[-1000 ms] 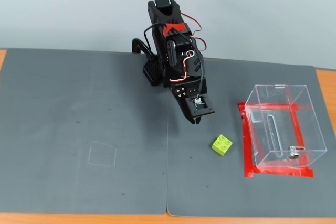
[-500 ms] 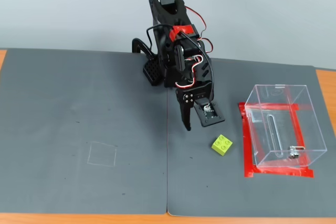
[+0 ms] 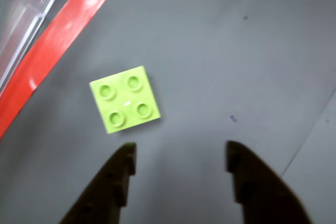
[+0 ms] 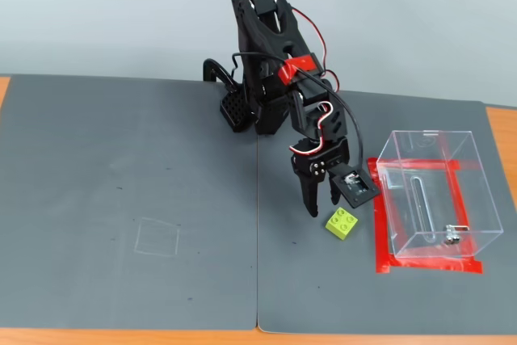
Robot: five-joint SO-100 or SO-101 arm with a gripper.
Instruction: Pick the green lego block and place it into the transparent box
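One camera stands still in front of the table [image 4: 16, 333] and high up. It looks down and across the gray mat [image 4: 121, 167] toward the pale wall at the back. It is far enough away to show the whole black arm [image 4: 271, 62], the transparent box [image 4: 477, 191] on the right, and most of the mat.

The other camera rides on the arm's wrist. It looks almost straight down and sits very close to the mat. The two dark fingers [image 3: 115, 182] poke up from the bottom edge.

Both views share the green lego block [image 3: 125, 99] [image 4: 342, 223], the red tape [image 3: 58, 35] [image 4: 378, 224], a corner of the box [image 3: 21, 9], and the mat near them.
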